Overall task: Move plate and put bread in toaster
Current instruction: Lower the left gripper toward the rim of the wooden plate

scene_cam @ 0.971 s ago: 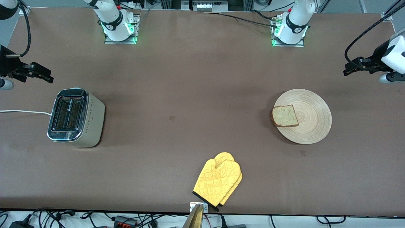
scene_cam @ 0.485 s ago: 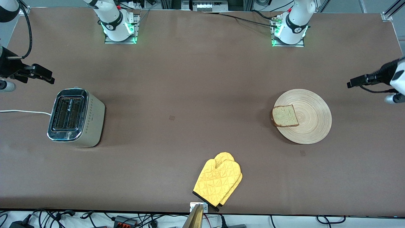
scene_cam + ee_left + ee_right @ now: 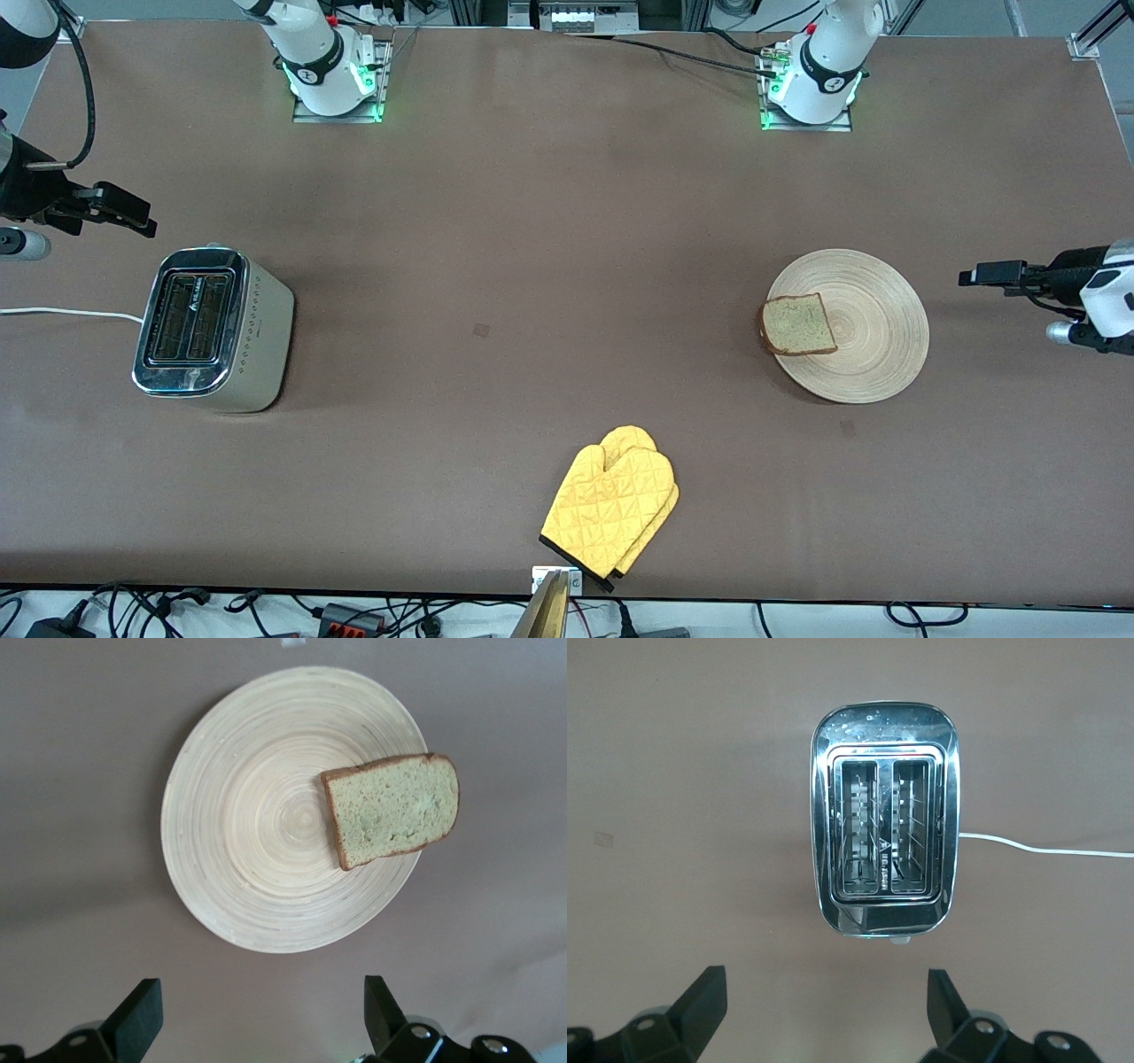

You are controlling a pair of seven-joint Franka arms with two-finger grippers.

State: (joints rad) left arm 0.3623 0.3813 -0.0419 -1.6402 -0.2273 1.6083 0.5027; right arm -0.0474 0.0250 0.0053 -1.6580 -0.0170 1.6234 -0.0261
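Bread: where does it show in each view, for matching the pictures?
Front view: the bread lies on the plate, at the rim toward the right arm's end.
Left wrist view: the bread overhangs the plate rim.
Right wrist view: not in it; only the toaster shows.
Shared landmark: the plate.

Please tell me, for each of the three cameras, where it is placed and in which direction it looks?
Front view: high across the table, facing both arm bases; it shows the toaster, the plate with the bread, a yellow oven mitt, the left gripper and the right gripper.
Left wrist view: looks down at the plate and bread; its own open fingers show.
Right wrist view: looks down into the toaster's two empty slots; its own open fingers show.
Shared: the front view shares the plate and bread with the left wrist view, and the toaster with the right.
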